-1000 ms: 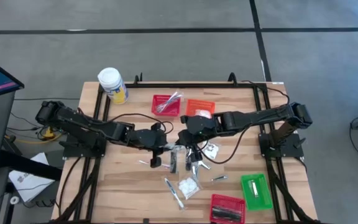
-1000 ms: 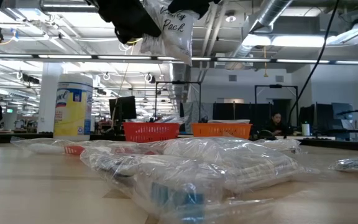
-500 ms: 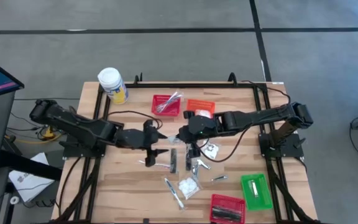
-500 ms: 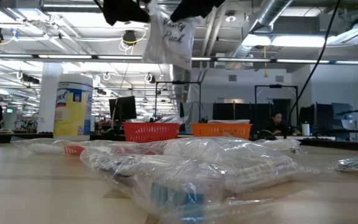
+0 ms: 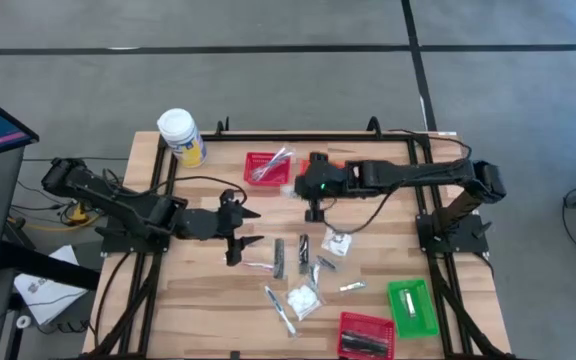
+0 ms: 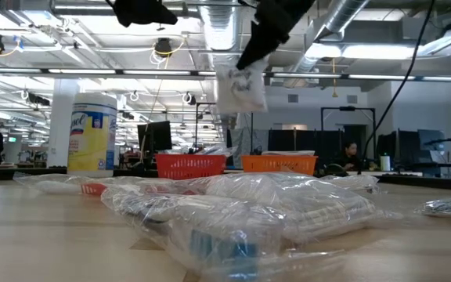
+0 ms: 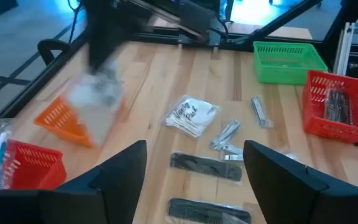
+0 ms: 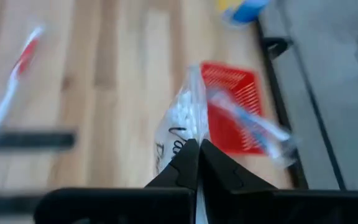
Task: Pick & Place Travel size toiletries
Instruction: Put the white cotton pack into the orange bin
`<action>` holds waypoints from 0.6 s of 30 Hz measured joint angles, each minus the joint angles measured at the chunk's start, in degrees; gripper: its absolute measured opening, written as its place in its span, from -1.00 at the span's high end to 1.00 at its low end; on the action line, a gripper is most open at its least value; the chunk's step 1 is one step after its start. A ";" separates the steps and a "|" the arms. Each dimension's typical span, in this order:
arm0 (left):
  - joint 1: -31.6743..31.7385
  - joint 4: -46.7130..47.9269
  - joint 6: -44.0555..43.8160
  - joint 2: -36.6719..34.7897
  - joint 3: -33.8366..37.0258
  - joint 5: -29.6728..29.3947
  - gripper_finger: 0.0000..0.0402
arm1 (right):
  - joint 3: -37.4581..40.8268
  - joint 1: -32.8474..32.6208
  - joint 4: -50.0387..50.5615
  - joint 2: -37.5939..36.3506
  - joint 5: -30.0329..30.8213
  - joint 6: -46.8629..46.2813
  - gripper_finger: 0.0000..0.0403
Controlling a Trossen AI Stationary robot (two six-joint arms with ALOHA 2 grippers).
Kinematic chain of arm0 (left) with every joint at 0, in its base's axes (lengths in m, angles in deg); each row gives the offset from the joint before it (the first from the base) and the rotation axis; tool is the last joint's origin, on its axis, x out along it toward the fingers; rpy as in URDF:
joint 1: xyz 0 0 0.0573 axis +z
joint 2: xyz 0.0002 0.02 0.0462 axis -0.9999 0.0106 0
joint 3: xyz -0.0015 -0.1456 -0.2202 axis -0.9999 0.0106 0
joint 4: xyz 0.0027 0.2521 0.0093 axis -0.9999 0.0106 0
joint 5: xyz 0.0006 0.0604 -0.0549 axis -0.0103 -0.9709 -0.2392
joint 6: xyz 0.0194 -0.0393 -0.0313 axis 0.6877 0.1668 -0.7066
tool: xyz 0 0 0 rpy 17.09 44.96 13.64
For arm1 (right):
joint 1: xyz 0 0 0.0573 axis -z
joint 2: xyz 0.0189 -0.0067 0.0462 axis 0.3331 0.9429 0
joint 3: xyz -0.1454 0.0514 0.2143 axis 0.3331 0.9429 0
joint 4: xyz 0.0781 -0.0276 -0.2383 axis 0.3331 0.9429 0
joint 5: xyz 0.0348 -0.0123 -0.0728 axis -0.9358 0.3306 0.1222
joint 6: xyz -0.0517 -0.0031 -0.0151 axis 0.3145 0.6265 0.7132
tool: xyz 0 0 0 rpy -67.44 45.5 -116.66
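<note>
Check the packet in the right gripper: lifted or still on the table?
Lifted. The packet hangs from the right gripper, shut on its top edge, well above the table.

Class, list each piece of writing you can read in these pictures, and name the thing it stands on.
"Vanity Pack": on the white packet lying on the table, left wrist view.
Script on the packet pinched in the right gripper: parts of two words show, "Va" and "P", the start of "Vanity Pack".
Label on the yellow jar: begins "L", rest too small to read.
Nothing else carries readable text.
</note>
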 joint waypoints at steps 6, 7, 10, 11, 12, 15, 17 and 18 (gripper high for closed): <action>0.23 -0.42 0.31 0.02 0.04 -0.09 -0.29 | 9.80 6.73 -7.01 -8.57 -3.60 -1.54 1.00; 0.35 -0.64 0.37 0.02 0.04 -0.20 -0.29 | 11.61 7.79 -8.37 -10.08 -4.05 -1.62 1.00; 0.63 -1.01 0.47 0.02 0.07 -0.32 -0.28 | 16.67 10.69 -12.82 -14.03 -4.38 -1.50 1.00; 0.71 -1.04 0.52 0.02 0.07 -0.34 -0.28 | 18.26 11.70 -14.61 -15.11 -4.40 -1.34 1.00; 0.86 -1.07 0.52 0.02 0.07 -0.36 -0.27 | 19.79 12.64 -16.39 -15.97 -4.40 -1.34 1.00; 1.26 -1.43 0.55 0.04 0.07 -0.42 -0.27 | 24.15 14.83 -20.45 -17.43 -4.41 -1.52 1.00; 1.28 -1.45 0.57 0.04 0.07 -0.44 -0.27 | 26.47 15.70 -21.42 -17.64 -4.39 -0.12 1.00; 1.28 -1.45 0.61 0.07 0.07 -0.46 -0.27 | 27.26 16.05 -21.80 -17.66 -4.39 1.15 1.00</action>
